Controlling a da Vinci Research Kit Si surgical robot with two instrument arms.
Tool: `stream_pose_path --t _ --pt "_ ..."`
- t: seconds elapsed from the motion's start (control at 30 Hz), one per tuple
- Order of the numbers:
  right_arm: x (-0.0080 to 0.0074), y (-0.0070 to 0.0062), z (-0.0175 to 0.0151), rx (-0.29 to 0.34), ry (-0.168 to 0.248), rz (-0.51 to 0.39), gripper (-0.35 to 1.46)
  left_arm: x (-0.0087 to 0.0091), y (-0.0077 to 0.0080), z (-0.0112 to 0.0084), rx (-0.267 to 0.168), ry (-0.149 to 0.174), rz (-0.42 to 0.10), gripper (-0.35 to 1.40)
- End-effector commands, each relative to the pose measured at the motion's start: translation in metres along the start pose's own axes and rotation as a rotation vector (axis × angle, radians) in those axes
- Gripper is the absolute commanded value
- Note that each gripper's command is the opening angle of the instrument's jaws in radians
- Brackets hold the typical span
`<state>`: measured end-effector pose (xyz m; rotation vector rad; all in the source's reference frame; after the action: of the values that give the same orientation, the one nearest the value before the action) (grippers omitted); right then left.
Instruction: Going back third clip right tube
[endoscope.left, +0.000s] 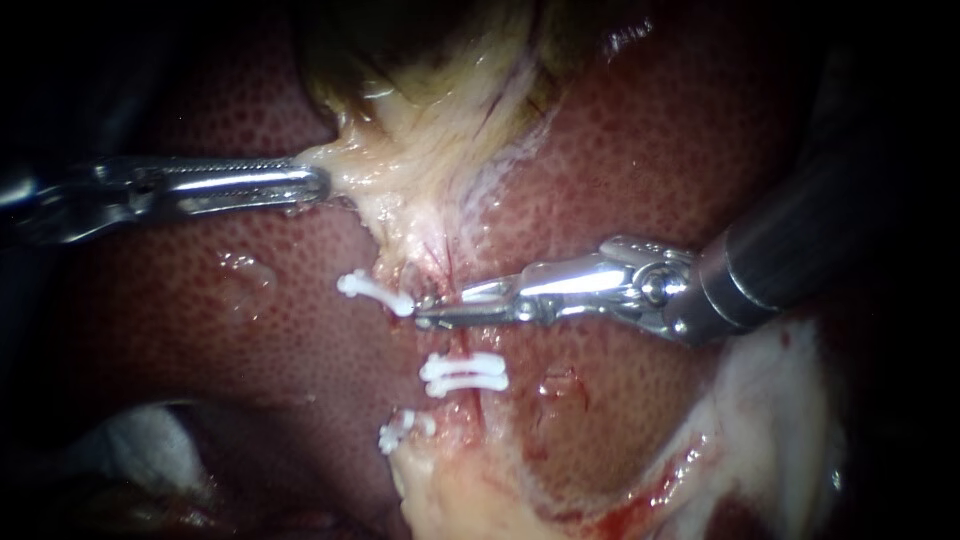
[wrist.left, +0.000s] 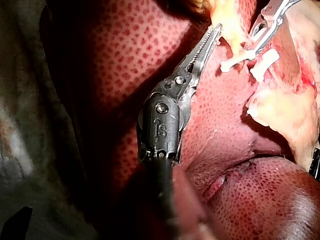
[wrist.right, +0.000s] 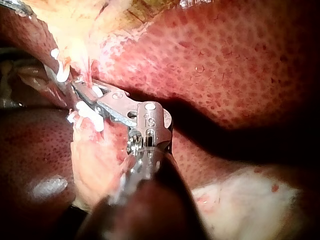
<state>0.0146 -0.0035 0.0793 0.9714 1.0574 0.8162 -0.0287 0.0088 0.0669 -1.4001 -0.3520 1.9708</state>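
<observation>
Just past the tip of the right instrument (endoscope.left: 430, 312) lies the top clip (endoscope.left: 372, 290), a white bar slanting across the pale strand where it meets the liver (endoscope.left: 250, 330). Its near end is almost touching the hand; I cannot tell whether they actually meet. That hand is nearly closed, with only a thin gap between its two halves, and it grips a white clip. It lies flat across the reddish tube (endoscope.left: 463, 345), and its shaft comes in from the liver's right edge.

Further down the tube sits the middle clip (endoscope.left: 463, 373), a doubled white bar clamped squarely across it. The low clip (endoscope.left: 403, 430) is beyond that, at the rim of the yellowish fat (endoscope.left: 470, 500) by the liver's lower edge.

From the right wrist, the right instrument's hand (wrist.right: 77, 86) points into the strand with white clip pieces just beside it on either side.

Above all the clips, the left instrument (endoscope.left: 315, 185) has its hand closed on the edge of the pale tissue (endoscope.left: 420, 170), which is drawn taut toward the liver's left edge. From the left wrist, its toothed hand (wrist.left: 216, 31) lies pressed together with its tip in that tissue.
</observation>
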Motion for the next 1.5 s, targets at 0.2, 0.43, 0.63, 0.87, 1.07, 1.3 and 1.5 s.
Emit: stream_pose_path --t 0.2,0.43,0.63,0.87,1.07,1.3,1.5 --pt "0.0000 0.0000 0.0000 0.003 -0.001 0.006 -0.35 0.0000 0.0000 -0.0001 -0.001 0.000 0.000 -0.35" --pt "-0.0001 0.0000 0.0000 0.008 -0.005 0.017 -0.35 -0.0001 -0.0002 -0.0002 0.002 0.000 0.000 -0.35" --pt "-0.0001 -0.0001 0.0000 0.013 0.010 0.017 0.17 -0.0001 -0.0002 -0.0003 0.002 0.000 0.000 -0.35" --pt "0.0007 0.0004 -0.0003 -0.046 0.052 -0.108 0.49 -0.0001 -0.0003 -0.0003 0.001 0.000 0.001 -0.35" --pt "0.0009 0.0004 -0.0016 -0.062 0.057 -0.162 0.49 -0.0001 -0.0003 -0.0004 0.001 0.000 0.001 -0.35" --pt "0.0001 -0.0005 -0.0039 -0.051 0.047 -0.199 0.49 -0.0002 -0.0004 -0.0005 0.003 0.000 0.001 -0.35" --pt "-0.0003 -0.0012 -0.0036 -0.036 0.039 -0.200 0.49 -0.0002 -0.0004 -0.0004 0.003 0.000 0.001 -0.35"
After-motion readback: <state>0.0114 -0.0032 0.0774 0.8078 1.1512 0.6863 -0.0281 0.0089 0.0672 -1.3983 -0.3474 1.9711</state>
